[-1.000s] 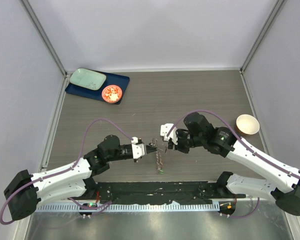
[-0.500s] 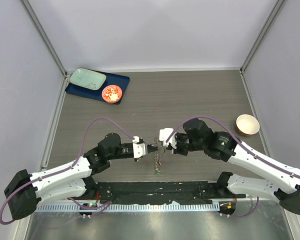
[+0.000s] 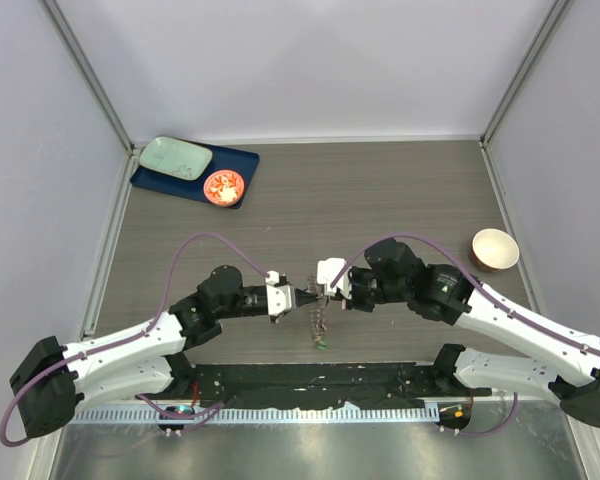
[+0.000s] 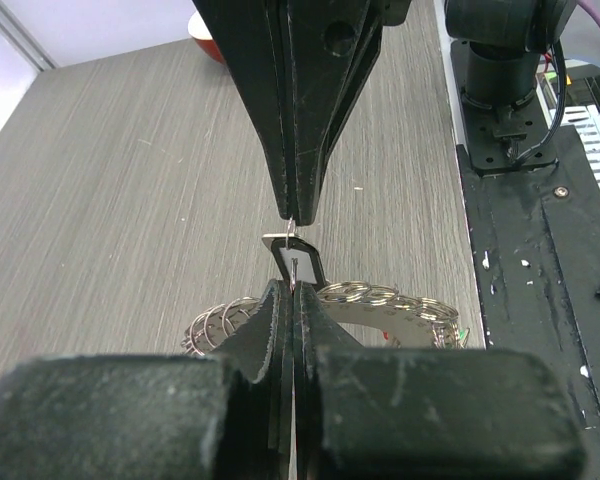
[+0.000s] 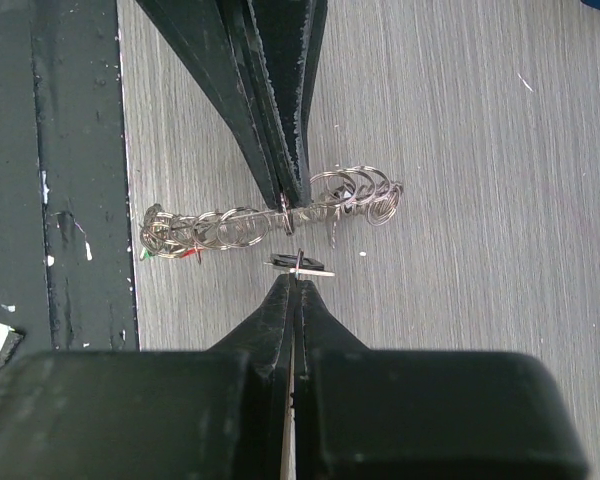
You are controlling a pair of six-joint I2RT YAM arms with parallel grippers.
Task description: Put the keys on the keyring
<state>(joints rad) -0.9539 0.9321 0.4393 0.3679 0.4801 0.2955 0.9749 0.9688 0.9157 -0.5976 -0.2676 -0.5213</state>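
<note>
top external: we see the left claw pinched closed on the keyring and the right claw on one black key (image 4: 298, 265); an orange dish (image 3: 207, 187) holds pale bits (image 3: 223, 186).

keyring (image 5: 270, 222): a bunch of shiny wire loops strung out in a row, held up off the worktop (image 3: 380, 190) by the left gripper
green key (image 5: 144, 254): tiny, at the end of the row nearest the arm bases, up against the loops
red key (image 5: 187, 254): tiny too, just beside the green one
black key (image 5: 300, 265): small dark tag, up off the worktop over the row's middle, right where the left gripper (image 5: 286, 192) and right gripper (image 5: 294, 290) tips meet. The right one's pinching it
</note>
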